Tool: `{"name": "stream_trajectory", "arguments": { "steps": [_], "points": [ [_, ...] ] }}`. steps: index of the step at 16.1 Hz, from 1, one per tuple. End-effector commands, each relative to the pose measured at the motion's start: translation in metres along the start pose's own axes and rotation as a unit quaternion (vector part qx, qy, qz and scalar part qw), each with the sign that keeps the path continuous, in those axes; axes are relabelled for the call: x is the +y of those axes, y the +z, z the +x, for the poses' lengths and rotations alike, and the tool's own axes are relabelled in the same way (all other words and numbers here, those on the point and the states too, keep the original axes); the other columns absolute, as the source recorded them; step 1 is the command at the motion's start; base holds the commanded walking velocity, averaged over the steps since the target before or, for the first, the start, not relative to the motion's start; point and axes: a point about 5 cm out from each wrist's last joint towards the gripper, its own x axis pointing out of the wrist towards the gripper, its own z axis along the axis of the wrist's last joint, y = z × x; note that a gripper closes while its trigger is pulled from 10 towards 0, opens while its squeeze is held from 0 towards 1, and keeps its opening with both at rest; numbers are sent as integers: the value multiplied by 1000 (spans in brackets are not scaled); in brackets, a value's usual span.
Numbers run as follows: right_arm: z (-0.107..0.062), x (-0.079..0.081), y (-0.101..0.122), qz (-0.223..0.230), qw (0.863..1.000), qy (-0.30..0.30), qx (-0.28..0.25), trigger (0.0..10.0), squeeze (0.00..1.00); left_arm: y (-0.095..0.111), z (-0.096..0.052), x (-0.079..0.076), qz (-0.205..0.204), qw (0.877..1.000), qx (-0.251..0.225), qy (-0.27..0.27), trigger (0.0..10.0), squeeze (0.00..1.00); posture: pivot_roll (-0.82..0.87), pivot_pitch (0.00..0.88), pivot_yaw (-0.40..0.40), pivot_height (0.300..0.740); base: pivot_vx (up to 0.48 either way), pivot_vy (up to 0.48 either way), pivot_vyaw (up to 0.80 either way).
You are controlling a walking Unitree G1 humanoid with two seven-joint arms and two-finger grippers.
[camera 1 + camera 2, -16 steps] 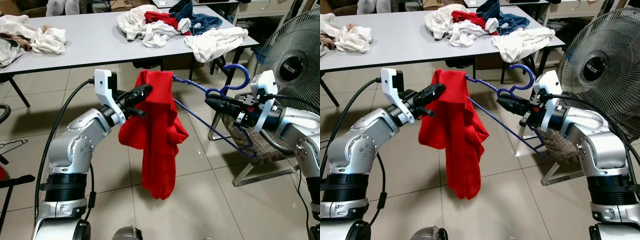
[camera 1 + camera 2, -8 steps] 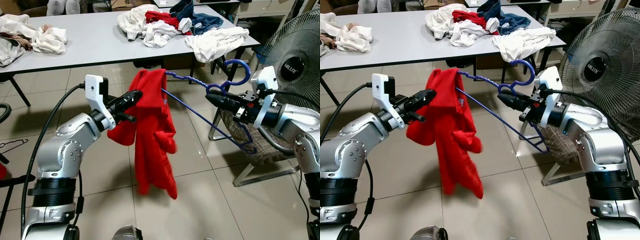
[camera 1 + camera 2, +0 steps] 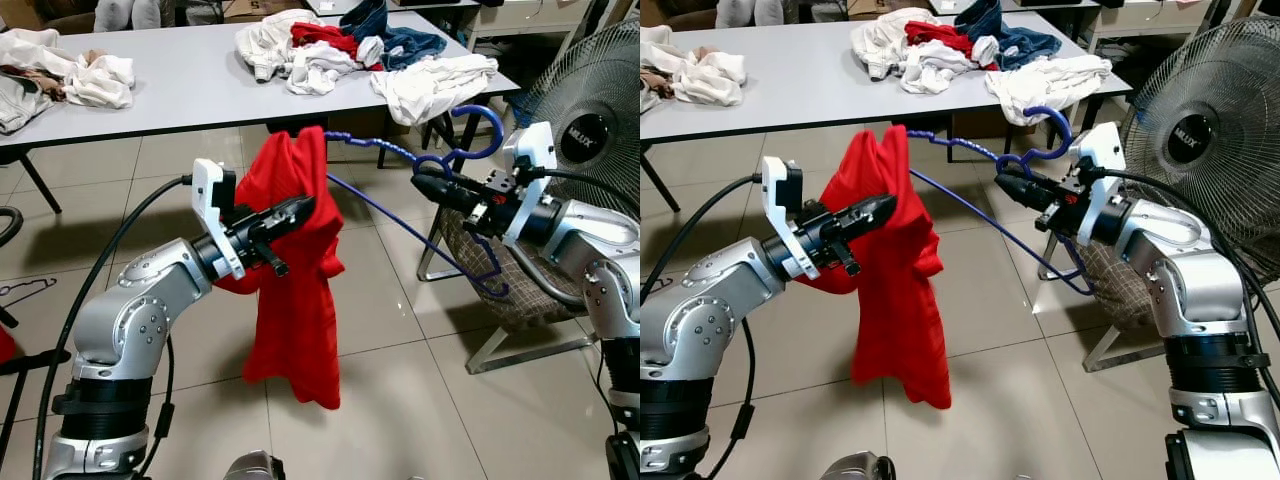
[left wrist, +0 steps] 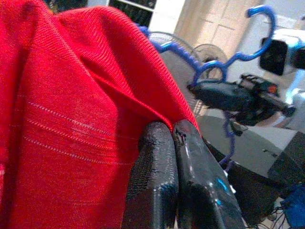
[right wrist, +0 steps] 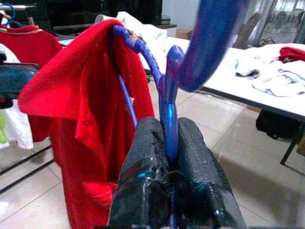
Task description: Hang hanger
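Red garment (image 3: 295,270) is draping over one arm of the blue hanger (image 3: 400,205), held in mid-air above the tiled floor (image 3: 390,330). Left gripper (image 3: 300,208) is pinching the cloth between closed fingers. Right gripper (image 3: 425,183) is clamping the hanger's neck just below its hook. Grey table (image 3: 180,80) behind is bearing heaped clothes (image 3: 330,45); a fan (image 3: 590,110) is standing beside the right arm.

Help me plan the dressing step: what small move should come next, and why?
Probably the left gripper should draw the red shirt further along the blue hanger. The right gripper grips its neck, and the shirt covers one end alone.
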Motion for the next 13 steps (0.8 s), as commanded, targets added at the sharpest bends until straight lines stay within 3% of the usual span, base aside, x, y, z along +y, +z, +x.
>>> {"name": "stream_trajectory", "arguments": {
  "steps": [1,3,5,6,7,8,9,10,11,13],
  "points": [
    [-1,-6,15,-16,999,-26,-37,0,0,0,7,-10,0,999,1,-38,0,0,-2,0,35,740,0,0,0],
    [3,-2,12,-12,999,-19,-37,0,0,7,10,-12,6,999,-13,-49,0,0,-1,0,36,740,0,0,0],
    [5,1,11,-9,999,-13,-38,0,0,12,10,-6,36,999,-18,-20,0,0,0,0,36,740,0,0,0],
    [5,3,10,-7,999,-8,-40,0,0,15,8,1,69,998,-6,7,4039,0,1,0,36,740,0,0,0],
    [6,3,10,-7,999,-8,-40,0,0,14,7,2,83,996,4,7,10000,0,1,0,35,740,0,0,0],
    [6,3,10,-7,999,-7,-41,0,0,14,6,2,92,996,12,6,10000,0,1,0,35,740,0,0,0],
    [6,3,10,-7,999,-6,-43,0,0,12,4,0,90,996,25,-13,10000,392,2,0,35,740,0,0,0],
    [6,3,11,-8,999,-6,-44,0,0,12,3,-1,88,996,30,-17,10000,392,2,0,35,740,0,0,0],
    [6,3,12,-8,999,-4,-49,0,0,11,1,0,82,996,30,-22,10000,1000,2,0,35,740,0,0,0],
    [5,4,13,-9,999,1,-54,0,0,8,0,-6,87,994,32,-50,10000,1000,1,0,37,740,0,0,0]
  ]
}}
